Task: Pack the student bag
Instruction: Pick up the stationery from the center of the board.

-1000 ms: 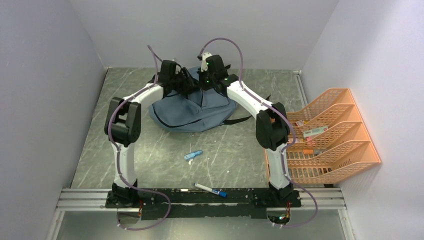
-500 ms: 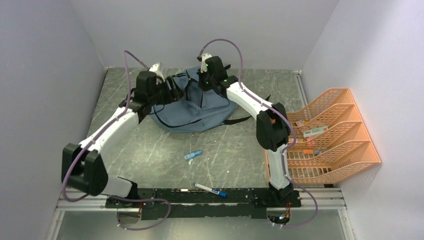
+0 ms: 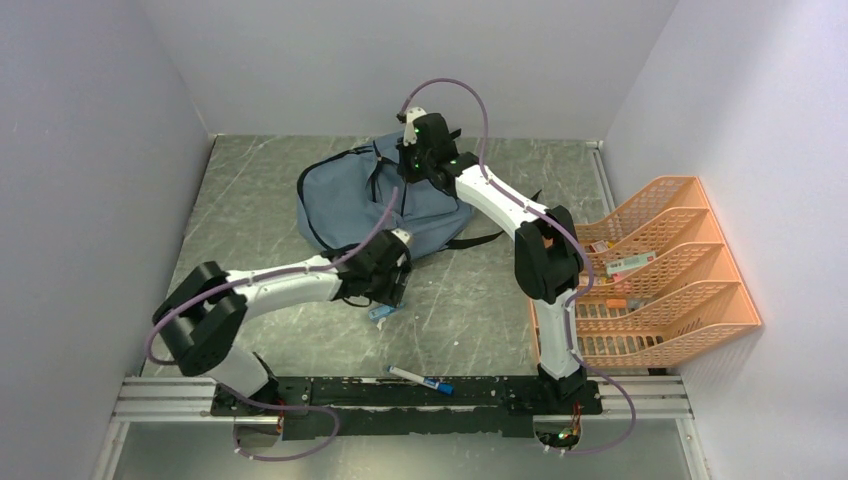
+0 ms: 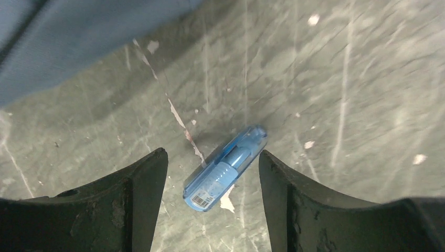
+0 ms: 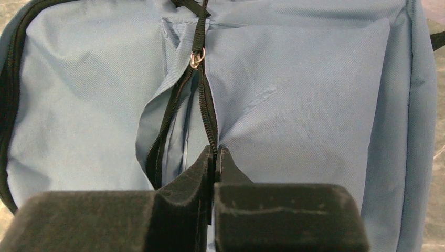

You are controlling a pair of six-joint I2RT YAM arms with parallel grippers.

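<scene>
Left fingers [image 4: 139,184]: spread wide, grasping nothing. The tips hang low over the bench [image 4: 341,105], one on each side of a blue tube [image 4: 225,168]. No contact with the tube is visible.

Tube: translucent blue, lying flat and slanted between the tips, with a barcode label at its lower end. It sits just off the near edge of the bag [image 3: 345,195], apart from the fabric. The left arm reaches in low from the bag's near-left.

Right fingers [image 5: 189,178]: clenched tight with no gap showing. They pinch the bag at its black zipper [image 5: 207,105], where the front fabric parts. The zipper is open above the pinch, and a slit of lighter lining shows to its left. A small metal ring [image 5: 197,58] hangs on black webbing further along the same seam. In the top view the right wrist sits over the bag's far-right part.

Bag: grey-blue, lying flat on the bench, with a black zipper curving round its left rim. One black strap [image 3: 470,242] trails out at its near-right.

Marker [image 3: 420,379]: white barrel, blue cap, flat on the bench. It is well apart from the bag on its near side, beyond the tube.

Orange rack [image 3: 690,260]: tiered, well apart to the bag's right. A few small items lie in the tiers, too small to name.
</scene>
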